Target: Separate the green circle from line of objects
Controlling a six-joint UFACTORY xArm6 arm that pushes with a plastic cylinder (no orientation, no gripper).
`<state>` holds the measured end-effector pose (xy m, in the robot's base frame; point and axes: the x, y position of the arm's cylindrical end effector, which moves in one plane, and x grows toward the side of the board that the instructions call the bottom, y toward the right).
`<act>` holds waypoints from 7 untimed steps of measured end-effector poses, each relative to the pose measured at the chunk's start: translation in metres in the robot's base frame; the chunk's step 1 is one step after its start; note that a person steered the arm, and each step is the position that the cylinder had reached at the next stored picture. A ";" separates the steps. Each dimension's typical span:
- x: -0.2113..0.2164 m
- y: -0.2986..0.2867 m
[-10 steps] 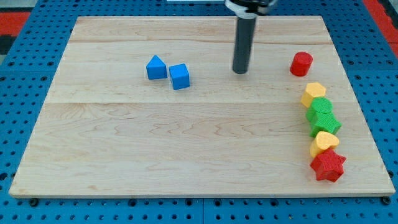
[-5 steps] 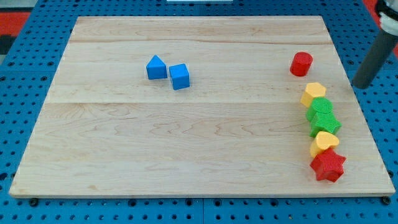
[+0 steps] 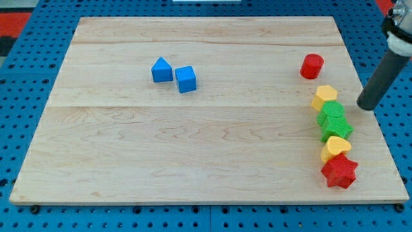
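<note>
Nearest, at the worktop's (image 3: 193, 154) right: red star (image 3: 339, 171) | yellow block (image 3: 335, 147) | green block (image 3: 338, 127) | green circle (image 3: 332, 111), second down the line | yellow block (image 3: 324, 96) | my tip (image 3: 366, 106) just right of circle, apart | no jaws on the rod | farther: red cylinder (image 3: 312, 66), blue blocks (image 3: 174, 74)

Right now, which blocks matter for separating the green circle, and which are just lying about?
Job: green circle; its line: upper yellow block, green star, lower yellow block, red star; my tip, right of the circle.
Idle: red cylinder, blue triangle, blue cube.
</note>
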<state>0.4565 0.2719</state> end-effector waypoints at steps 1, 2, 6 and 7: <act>0.018 -0.041; 0.024 -0.087; 0.004 -0.142; 0.004 -0.190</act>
<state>0.4609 0.0822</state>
